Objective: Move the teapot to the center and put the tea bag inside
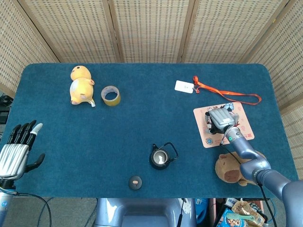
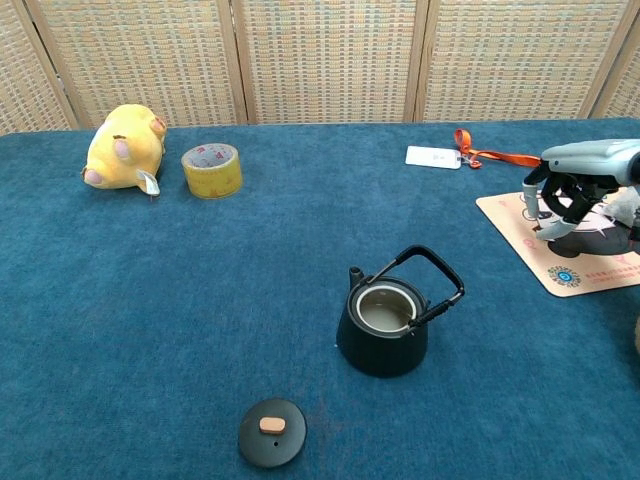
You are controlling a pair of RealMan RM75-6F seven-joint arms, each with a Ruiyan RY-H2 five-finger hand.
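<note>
The black teapot [image 1: 162, 156] [image 2: 385, 325] stands open near the table's front middle, handle tilted to the right. Its lid [image 1: 136, 182] [image 2: 272, 431] lies on the cloth in front of it to the left. My right hand [image 1: 219, 119] [image 2: 568, 192] hovers low over the cartoon mat [image 1: 208, 140] [image 2: 560, 270], fingers bent downward and apart, one tip touching the mat. The pale tea bag [image 2: 622, 203] shows just past the fingers at the chest view's right edge, apparently not gripped. My left hand [image 1: 16, 149] waits at the left table edge, fingers spread, holding nothing.
A yellow plush [image 1: 80, 85] [image 2: 122, 148] and a tape roll [image 1: 111, 96] [image 2: 212, 170] sit at the back left. A white badge [image 1: 184, 86] [image 2: 433, 157] with an orange lanyard lies behind the mat. A brown plush [image 1: 232, 170] rests near my right forearm.
</note>
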